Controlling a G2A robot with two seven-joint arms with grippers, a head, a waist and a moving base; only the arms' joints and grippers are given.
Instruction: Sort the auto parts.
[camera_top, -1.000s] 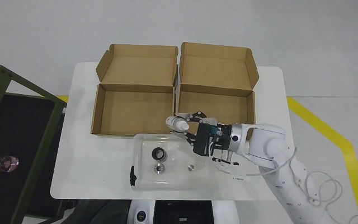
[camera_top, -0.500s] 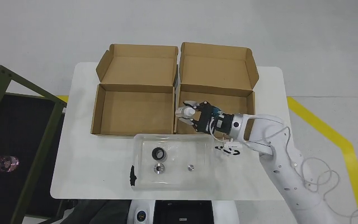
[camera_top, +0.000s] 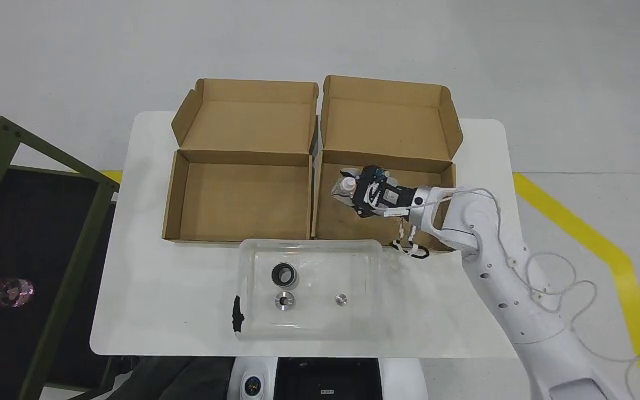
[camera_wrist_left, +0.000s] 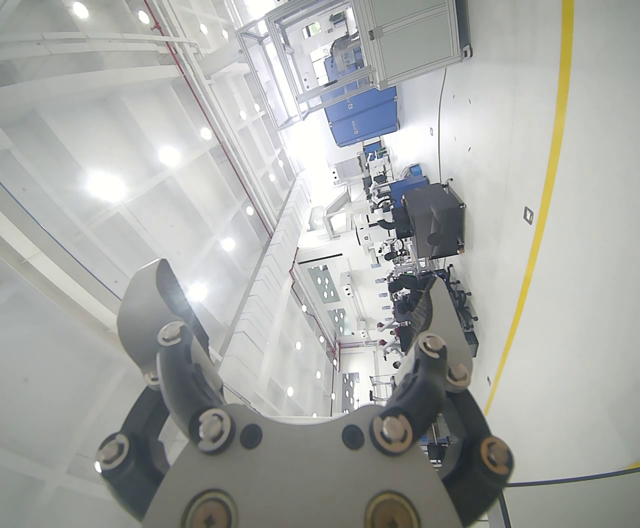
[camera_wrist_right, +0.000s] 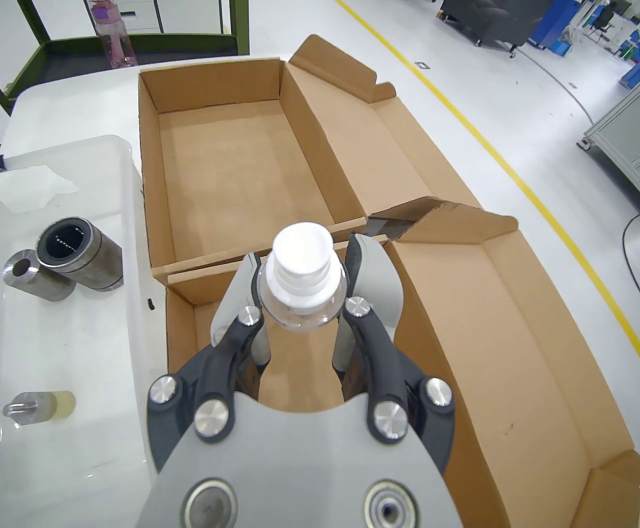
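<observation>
The little clear bottle (camera_wrist_right: 302, 285) has a white screw cap. Its long way runs across the fingers that hold it. The cap sticks out above the fingers and points up. The bottle hangs over the right cardboard box (camera_top: 340, 226), close to the wall next to the other box.

The right gripper (camera_wrist_right: 305, 260) squeezes the bottle's round body from both sides. The right arm comes in from the robot's right side, over the box's near wall.

Both boxes are open, with their lids folded back. A clear plastic tray (camera_top: 320, 272) sits just in front of them on the white table (camera_top: 150, 250). Three metal parts lie in it (all apart from the bottle): a linear bearing (camera_wrist_right: 80, 252), a thick metal cylinder with a hole (camera_wrist_right: 32, 275) touching it, and a small metal pin (camera_wrist_right: 40, 405) farther off.

The left gripper (camera_wrist_left: 292, 290) points across the room and a little upward, fingers spread wide, holding nothing.
</observation>
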